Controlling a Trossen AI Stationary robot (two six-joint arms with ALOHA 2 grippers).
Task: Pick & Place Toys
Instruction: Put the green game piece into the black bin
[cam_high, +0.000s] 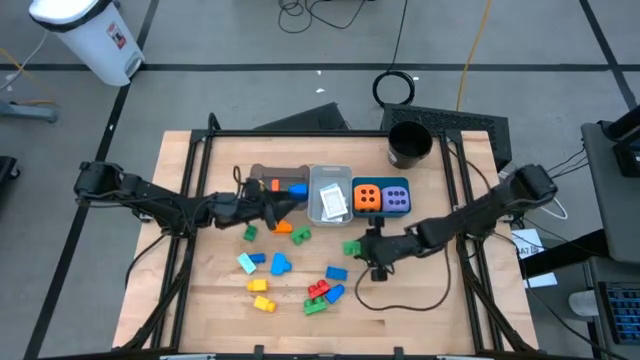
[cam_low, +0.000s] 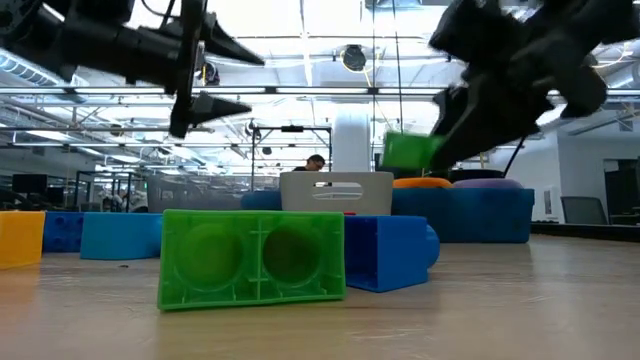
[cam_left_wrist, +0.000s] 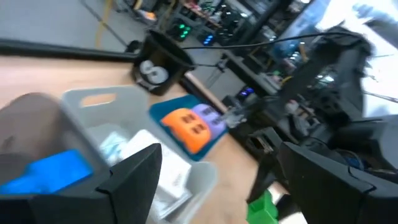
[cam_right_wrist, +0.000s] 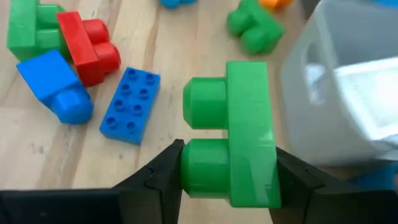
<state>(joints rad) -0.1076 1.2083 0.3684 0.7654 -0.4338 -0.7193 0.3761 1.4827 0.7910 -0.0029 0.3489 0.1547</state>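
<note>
My right gripper (cam_high: 360, 247) is shut on a green two-stud brick (cam_right_wrist: 239, 134), just in front of the clear bin (cam_high: 329, 195), which holds white cards. In the low view this brick (cam_low: 408, 150) hangs well above the tabletop. My left gripper (cam_high: 285, 205) stands open at the near edge of the grey bin (cam_high: 275, 180), which holds a blue brick (cam_left_wrist: 46, 174); nothing is between its fingers (cam_left_wrist: 134, 171). The teal bin (cam_high: 380, 197) holds an orange and a purple dotted cube. Several loose bricks lie flat on the wood, among them red (cam_right_wrist: 87, 46) and blue (cam_right_wrist: 130, 104). My right gripper pinches the green brick between its two fingers, one on a round stud (cam_right_wrist: 199, 168) and one on the flat opposite face (cam_right_wrist: 270, 171), at the end nearest the wrist. The fingers slant down from the table's right side. The brick is lifted clear of the table.
A black round cup (cam_high: 409, 143) stands at the table's far right. A big green brick (cam_low: 252, 255) and a blue one (cam_low: 395, 250) lie close to the low camera. Bare wood shows along the near edge (cam_high: 400, 320) and at the left (cam_high: 200, 270).
</note>
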